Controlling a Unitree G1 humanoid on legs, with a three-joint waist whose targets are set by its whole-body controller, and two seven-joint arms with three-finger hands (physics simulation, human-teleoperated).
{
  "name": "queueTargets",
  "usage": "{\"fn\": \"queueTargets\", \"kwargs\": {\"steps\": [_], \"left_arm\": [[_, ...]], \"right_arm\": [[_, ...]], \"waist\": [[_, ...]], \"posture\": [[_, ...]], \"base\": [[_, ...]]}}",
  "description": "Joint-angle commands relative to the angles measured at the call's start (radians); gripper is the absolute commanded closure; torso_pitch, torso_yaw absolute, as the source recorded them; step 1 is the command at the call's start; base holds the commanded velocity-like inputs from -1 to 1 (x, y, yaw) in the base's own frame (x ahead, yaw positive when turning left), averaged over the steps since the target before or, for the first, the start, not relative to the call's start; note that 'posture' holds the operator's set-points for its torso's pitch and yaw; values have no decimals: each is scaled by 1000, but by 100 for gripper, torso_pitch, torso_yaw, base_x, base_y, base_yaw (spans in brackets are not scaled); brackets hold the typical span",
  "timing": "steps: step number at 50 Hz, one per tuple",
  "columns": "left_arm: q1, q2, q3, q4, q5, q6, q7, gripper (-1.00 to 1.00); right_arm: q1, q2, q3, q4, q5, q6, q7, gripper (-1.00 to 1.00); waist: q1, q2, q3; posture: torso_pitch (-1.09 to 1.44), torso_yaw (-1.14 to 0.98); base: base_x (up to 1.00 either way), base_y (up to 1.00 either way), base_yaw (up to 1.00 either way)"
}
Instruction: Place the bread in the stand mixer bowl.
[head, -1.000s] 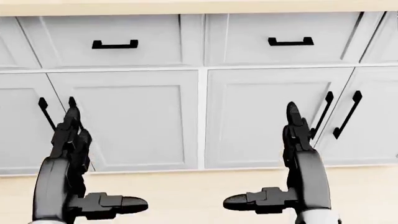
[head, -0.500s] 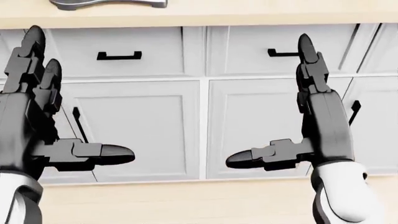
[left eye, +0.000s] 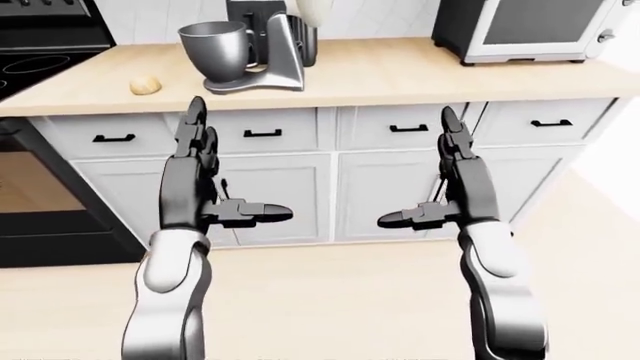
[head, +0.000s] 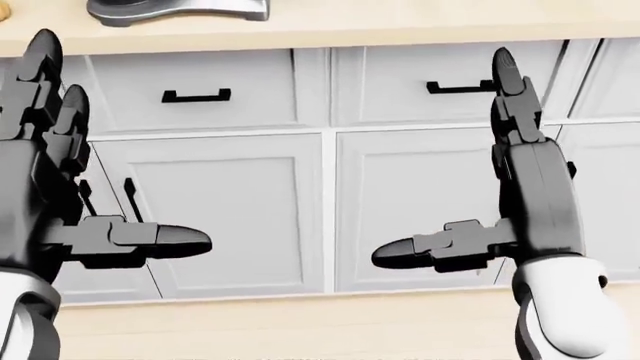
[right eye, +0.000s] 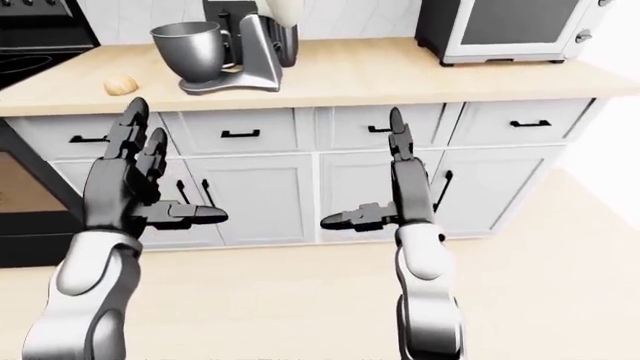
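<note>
A small tan bread roll (left eye: 145, 85) lies on the wooden counter (left eye: 380, 71), left of the stand mixer (left eye: 262, 52). The mixer's steel bowl (left eye: 212, 46) sits upright on its base, facing left toward the roll. Both hands are raised below the counter edge, before the white cabinets. My left hand (left eye: 215, 176) is open, fingers pointing up and thumb out to the right, holding nothing. My right hand (left eye: 430, 180) is open the same way, thumb pointing left. In the head view only the mixer's base (head: 180, 9) and a sliver of the roll show at the top edge.
A black stove (left eye: 35, 56) with an oven below stands at the left end of the counter. A microwave (left eye: 525, 28) sits at the counter's right end. White drawers and doors with black handles (left eye: 262, 133) fill the cabinet face. Pale wood floor lies below.
The camera has tilted upward, so cabinets slid down and the mixer base came into the head view. Both hands rose in the picture and stayed open.
</note>
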Motion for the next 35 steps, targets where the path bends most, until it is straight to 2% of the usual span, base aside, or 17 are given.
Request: {"fn": "queueTargets", "kwargs": {"steps": [1,3,6,9,10,11,12,18,20,21,22,23,25,30,33,34,35], "left_arm": [[-21,9,6,-33,0,-35,-1,-100],[-21,9,8,-30,0,-38,-1,-100],[-3,-1,-10,-14,11,-66,-1,-100],[-9,1,-6,-28,13,-53,-5,-100],[-6,0,-9,-29,16,-57,-4,-100],[-3,0,-10,-26,21,-62,-6,-100],[-4,0,-9,-26,21,-61,-7,-100],[3,-8,-15,-45,25,-57,-10,-100],[2,-6,-12,-42,25,-58,-11,-100],[0,-6,-11,-45,25,-54,-11,-100],[4,-8,-13,-43,26,-60,-11,-100],[4,-7,-12,-44,25,-59,-12,-100],[5,-8,-11,-39,25,-64,-12,-100],[6,-7,-10,-41,24,-63,-13,-100],[7,-6,-6,-37,23,-68,-14,-100],[9,-7,-7,-32,23,-75,-14,-100],[10,-6,-7,-29,24,-79,-14,-100]], "right_arm": [[-27,0,4,-43,-8,-17,-4,-100],[-29,-1,4,-39,-11,-18,-2,-100],[-30,1,5,-36,-12,-21,-2,-100],[-32,1,5,-40,-16,-15,0,-100],[-33,1,5,-38,-16,-16,0,-100],[-33,2,4,-36,-14,-18,1,-100],[-33,1,4,-35,-14,-20,1,-100],[-35,2,11,-47,-24,-11,5,-100],[-36,2,13,-50,-27,-6,7,-100],[-37,2,14,-53,-29,-3,9,-100],[-37,3,13,-53,-29,-4,9,-100],[-37,4,13,-58,-29,-3,11,-100],[-37,4,13,-53,-31,-5,11,-100],[-37,7,19,-62,-37,3,12,-100],[-39,9,22,-62,-41,6,12,-100],[-39,9,21,-59,-40,3,12,-100],[-40,8,21,-56,-41,1,12,-100]], "waist": [[4,-10,-20],[7,-5,-24],[11,26,-21],[8,94,-21],[17,53,-18],[8,66,-16],[11,62,-18],[10,2,-20],[11,-37,-23],[10,-71,-35],[0,-23,-24],[6,-43,-26],[3,-50,-33],[6,-11,-17],[1,40,-16],[-1,68,-22],[0,113,-37]], "posture": [[0,0],[0,0],[0,0],[0,0],[0,0],[0,0],[0,0],[0,0],[0,0],[0,0],[0,0],[0,0],[0,0],[0,0],[0,0],[0,0],[0,0]], "base": [[0,10,0],[0,10,0],[0,11,0],[0,12,0],[0,14,0],[0,14,0],[0,14,0],[0,15,0],[0,15,0],[0,15,0],[0,20,0],[0,26,0],[0,26,0],[0,25,0],[0,25,0],[0,25,0],[0,25,0]]}}
